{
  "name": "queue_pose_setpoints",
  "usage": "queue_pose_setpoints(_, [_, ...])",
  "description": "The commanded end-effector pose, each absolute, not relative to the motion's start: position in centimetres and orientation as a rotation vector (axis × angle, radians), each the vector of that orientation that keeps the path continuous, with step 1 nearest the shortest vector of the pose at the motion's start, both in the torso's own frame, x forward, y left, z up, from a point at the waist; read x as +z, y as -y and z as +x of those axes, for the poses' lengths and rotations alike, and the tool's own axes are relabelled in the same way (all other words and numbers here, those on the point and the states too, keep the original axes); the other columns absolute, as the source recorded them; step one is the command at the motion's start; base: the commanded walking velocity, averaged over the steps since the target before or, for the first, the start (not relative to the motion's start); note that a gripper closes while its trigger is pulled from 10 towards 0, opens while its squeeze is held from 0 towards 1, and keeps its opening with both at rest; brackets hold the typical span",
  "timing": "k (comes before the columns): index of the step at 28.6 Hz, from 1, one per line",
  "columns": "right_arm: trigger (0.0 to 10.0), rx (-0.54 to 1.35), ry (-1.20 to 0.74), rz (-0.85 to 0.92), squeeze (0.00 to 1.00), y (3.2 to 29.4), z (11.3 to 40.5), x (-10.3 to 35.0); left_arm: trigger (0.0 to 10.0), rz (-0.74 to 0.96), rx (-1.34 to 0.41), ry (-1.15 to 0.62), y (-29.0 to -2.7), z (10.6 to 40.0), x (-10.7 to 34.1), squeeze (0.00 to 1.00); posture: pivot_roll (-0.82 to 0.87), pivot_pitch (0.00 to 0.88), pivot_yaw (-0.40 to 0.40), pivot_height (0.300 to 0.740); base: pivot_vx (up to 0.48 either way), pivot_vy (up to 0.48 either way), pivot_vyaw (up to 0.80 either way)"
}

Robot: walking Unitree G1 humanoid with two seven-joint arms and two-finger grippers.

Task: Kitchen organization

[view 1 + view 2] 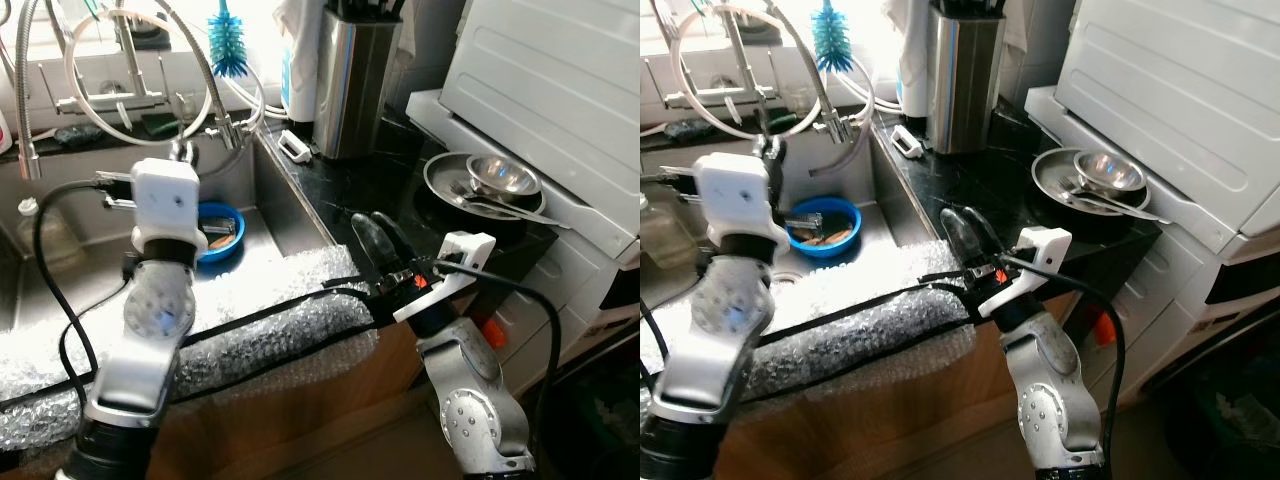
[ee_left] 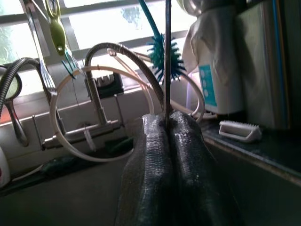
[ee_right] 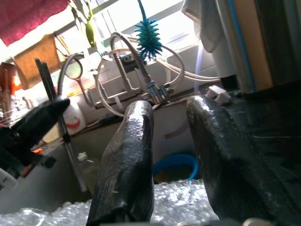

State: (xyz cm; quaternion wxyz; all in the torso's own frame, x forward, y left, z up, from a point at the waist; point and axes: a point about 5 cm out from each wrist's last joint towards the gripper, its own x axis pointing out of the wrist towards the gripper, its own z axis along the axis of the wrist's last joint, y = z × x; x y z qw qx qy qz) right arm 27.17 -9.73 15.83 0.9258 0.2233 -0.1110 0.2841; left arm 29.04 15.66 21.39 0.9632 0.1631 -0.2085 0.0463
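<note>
Thin metal chopsticks (image 2: 167, 61) stood pinched in my left hand (image 2: 168, 123) over the sink (image 1: 285, 205). My right hand (image 3: 171, 155) was apart, empty. Dirty bowls (image 1: 503, 178) still waited on the bench (image 1: 360, 185); much was left.

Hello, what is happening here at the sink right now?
The robot stands at a kitchen sink. Its left gripper is raised over the basin with its jaws shut on a thin dark rod, perhaps a utensil handle. The right gripper waits near the counter edge, jaws open and holding nothing. A blue bowl lies in the sink, and metal bowls with cutlery sit on the counter to the right.
</note>
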Motion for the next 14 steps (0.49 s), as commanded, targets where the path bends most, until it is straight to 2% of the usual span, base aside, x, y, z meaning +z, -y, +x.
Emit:
queue_pose_setpoints(1, [10.0,0.554,0.256,0.406,0.00,10.0,26.9,16.1,10.0,0.391,0.081,0.444,-15.2,29.0,21.3,0.00,-0.02,0.000,-0.069,0.740,0.000,0.000,0.00])
queue_pose_setpoints(5, [10.0,0.522,0.263,0.354,0.00,10.2,26.6,15.6,10.0,0.378,0.122,0.391,-15.8,29.2,19.9,0.00,-0.02,0.000,-0.066,0.740,0.000,0.000,0.00])
queue_pose_setpoints(8, [10.0,0.497,0.270,0.304,0.00,10.5,26.2,15.4,10.0,0.294,0.204,0.294,-17.5,29.6,18.6,0.00,-0.03,0.000,-0.064,0.740,0.000,0.000,0.00])
queue_pose_setpoints(14, [10.0,0.437,0.267,0.256,0.00,11.1,26.1,14.6,10.0,0.255,0.246,0.192,-18.9,29.9,17.3,0.00,-0.03,0.000,-0.062,0.740,0.000,0.000,0.00])
